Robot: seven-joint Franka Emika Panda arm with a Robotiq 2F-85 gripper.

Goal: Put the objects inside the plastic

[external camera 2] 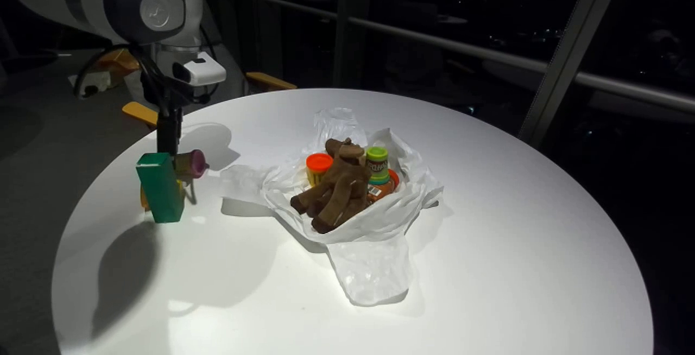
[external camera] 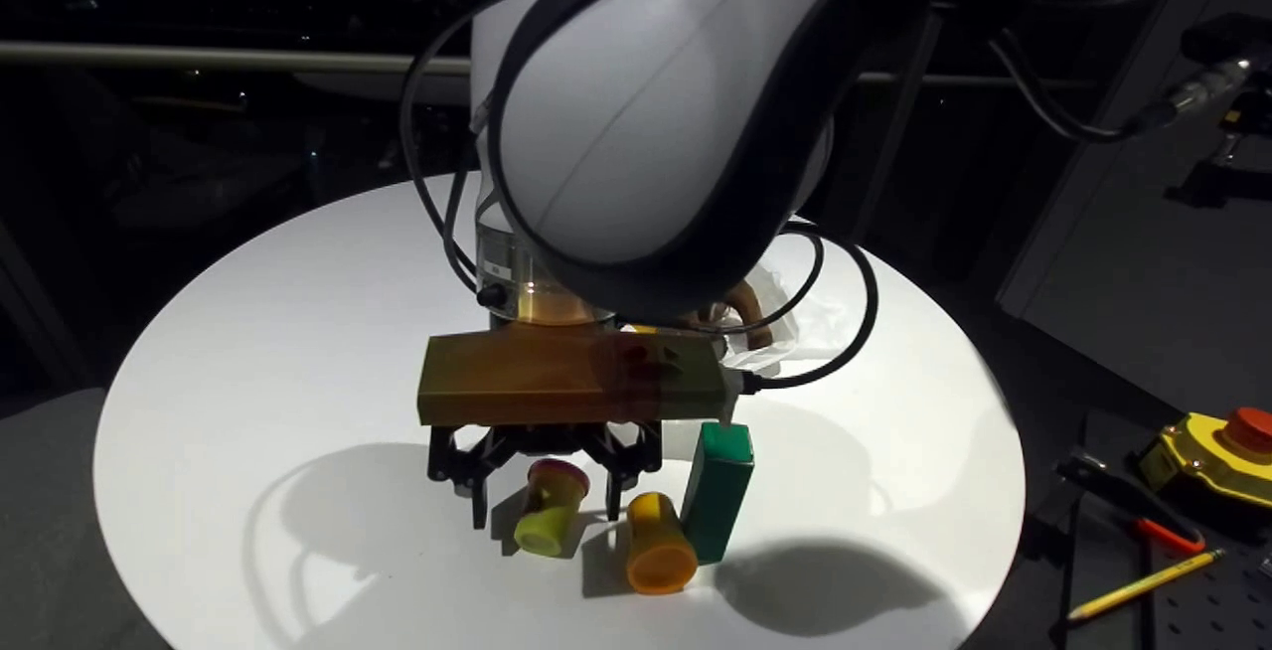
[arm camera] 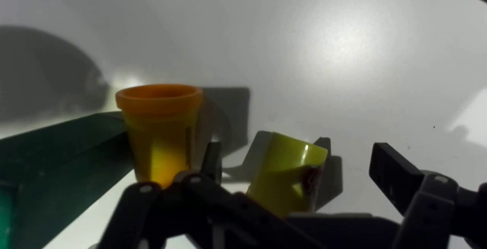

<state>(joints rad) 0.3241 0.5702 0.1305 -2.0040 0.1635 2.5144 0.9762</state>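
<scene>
Currently, the gripper (external camera: 547, 519) straddles the yellow-green tub (arm camera: 285, 174), fingers spread, toward the left edge of the tabletop (external camera 2: 516, 268) in an exterior view, well apart from the bag (external camera 2: 380, 224). The orange tub (external camera: 656, 536), crowding one finger, could roll if nudged and topple the green block (external camera 2: 163, 192).

In an exterior view we are facing the arm (external camera: 656, 123) from close by, looking downward. In an exterior view we are looking down on the plastic bag (external camera 2: 380, 230), with the arm at ten o'clock. Both are sharing table (external camera 2: 516, 246) and green block (external camera: 717, 496). The wrist view is looking down nearest, with the green block between eight and nine o'clock.
</scene>
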